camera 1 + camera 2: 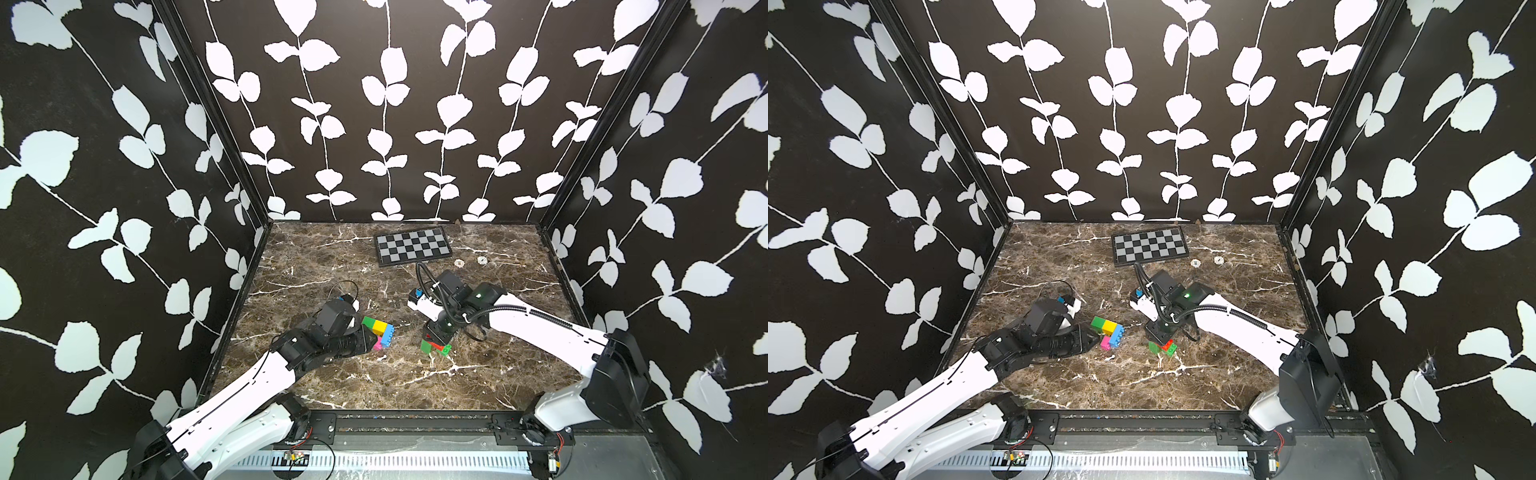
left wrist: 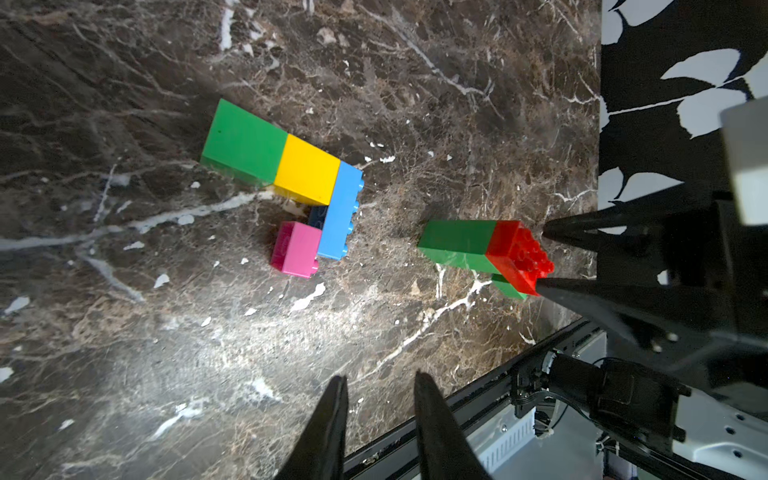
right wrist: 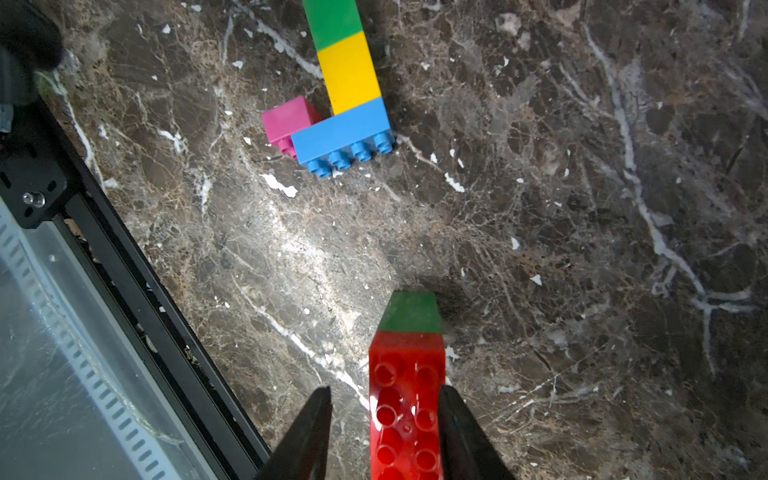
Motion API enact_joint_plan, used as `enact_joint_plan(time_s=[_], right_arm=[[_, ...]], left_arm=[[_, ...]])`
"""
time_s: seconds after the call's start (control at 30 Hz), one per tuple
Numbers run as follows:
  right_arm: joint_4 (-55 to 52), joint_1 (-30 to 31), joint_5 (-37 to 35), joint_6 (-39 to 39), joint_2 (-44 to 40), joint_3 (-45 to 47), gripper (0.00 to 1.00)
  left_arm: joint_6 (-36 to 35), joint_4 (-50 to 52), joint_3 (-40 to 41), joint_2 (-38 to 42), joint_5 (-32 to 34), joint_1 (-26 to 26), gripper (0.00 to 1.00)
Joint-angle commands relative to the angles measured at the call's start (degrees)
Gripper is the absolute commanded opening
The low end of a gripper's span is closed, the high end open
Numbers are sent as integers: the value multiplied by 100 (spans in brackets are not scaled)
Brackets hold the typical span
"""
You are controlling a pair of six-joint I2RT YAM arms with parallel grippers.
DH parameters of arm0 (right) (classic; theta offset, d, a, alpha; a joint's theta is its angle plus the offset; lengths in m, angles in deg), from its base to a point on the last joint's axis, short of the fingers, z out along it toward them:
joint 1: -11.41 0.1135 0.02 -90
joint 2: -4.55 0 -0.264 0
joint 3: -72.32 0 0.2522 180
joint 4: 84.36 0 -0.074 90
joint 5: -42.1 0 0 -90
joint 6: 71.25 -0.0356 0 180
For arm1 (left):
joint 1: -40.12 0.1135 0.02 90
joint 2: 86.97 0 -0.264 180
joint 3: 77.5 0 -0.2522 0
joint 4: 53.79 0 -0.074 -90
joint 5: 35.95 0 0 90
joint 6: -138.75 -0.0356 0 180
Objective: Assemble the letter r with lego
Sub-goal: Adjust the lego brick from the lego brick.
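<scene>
The lego is found in 2 clumps on the marble table [image 1: 374,382]: a green brick [image 2: 245,141], yellow brick [image 2: 307,170], blue brick [image 2: 340,210] and pink brick [image 2: 296,249] are joined and laid on their side near the left gripper [image 2: 379,378], whose jaws are parted a bit with nothing held. The red brick [image 3: 405,399] is stacked on green base bricks [image 2: 455,245] and straddled by the right gripper [image 3: 385,388]. Its jaws are slightly parted, 1 finger touching and the other kept just off, so nothing's clamped.

FREE: table [image 1: 374,386] bare from 5 through 7 o'clock; narrow lane between brick cluster [image 1: 379,327] and red-green stack [image 1: 428,347] | BLOCKED: left gripper [image 2: 379,376] at cluster's 9, right gripper [image 3: 385,388] over stack, chessboard [image 1: 412,246] at 12
</scene>
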Motion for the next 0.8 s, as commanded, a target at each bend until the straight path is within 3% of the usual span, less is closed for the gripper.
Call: enact_joint_plan(time_s=[0.0, 0.1, 0.17, 0.2, 0.77], right_arm=[[-247, 43, -327, 55, 65, -159, 42], [-301, 64, -498, 80, 103, -200, 44], [-310, 85, -540, 121, 127, -210, 60], [-305, 107, -459, 200, 138, -213, 61], [-306, 186, -620, 284, 505, -380, 43]], left_arm=[[-61, 98, 81, 49, 57, 42, 31], [-60, 44, 91, -7, 22, 49, 31], [-60, 1, 99, -49, -15, 49, 32], [-52, -20, 108, -65, -33, 47, 32], [-60, 49, 161, -25, -62, 53, 32]])
